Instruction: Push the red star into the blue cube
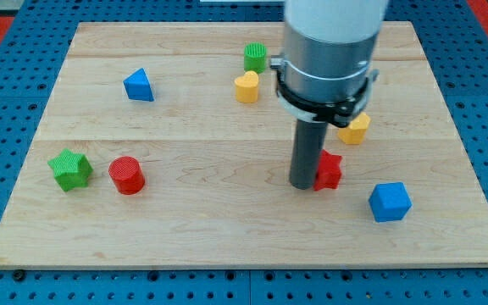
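The red star [329, 170] lies on the wooden board right of centre, partly hidden by my rod. My tip [304, 185] rests on the board touching the star's left side. The blue cube [390, 202] sits below and to the right of the star, about a block's width away from it.
A yellow block [355, 129] lies just above the star, partly behind the arm. A yellow heart [246, 86] and green cylinder [255, 57] sit at top centre. A blue triangle [139, 85] is at upper left; a green star [69, 169] and red cylinder [127, 174] at left.
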You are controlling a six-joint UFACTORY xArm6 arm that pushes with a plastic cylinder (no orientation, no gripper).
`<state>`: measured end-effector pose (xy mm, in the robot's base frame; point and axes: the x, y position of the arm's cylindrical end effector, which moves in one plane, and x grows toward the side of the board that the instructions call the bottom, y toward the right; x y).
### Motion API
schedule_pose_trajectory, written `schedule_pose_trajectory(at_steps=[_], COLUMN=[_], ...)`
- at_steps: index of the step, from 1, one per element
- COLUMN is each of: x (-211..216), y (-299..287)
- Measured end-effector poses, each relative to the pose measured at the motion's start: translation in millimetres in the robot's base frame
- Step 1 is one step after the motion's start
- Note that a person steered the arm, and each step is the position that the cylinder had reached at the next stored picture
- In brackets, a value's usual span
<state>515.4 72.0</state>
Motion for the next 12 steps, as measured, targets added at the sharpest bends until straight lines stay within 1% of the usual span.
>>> schedule_pose_trajectory(at_steps=[1,2,3,4,6,7,8,9,10,12], x=[-12,-41,-59,-50,-10,-16,-41,-63,-59,-24], y=[-30,-44,-27,-13,-4,-8,-14,6,31,32])
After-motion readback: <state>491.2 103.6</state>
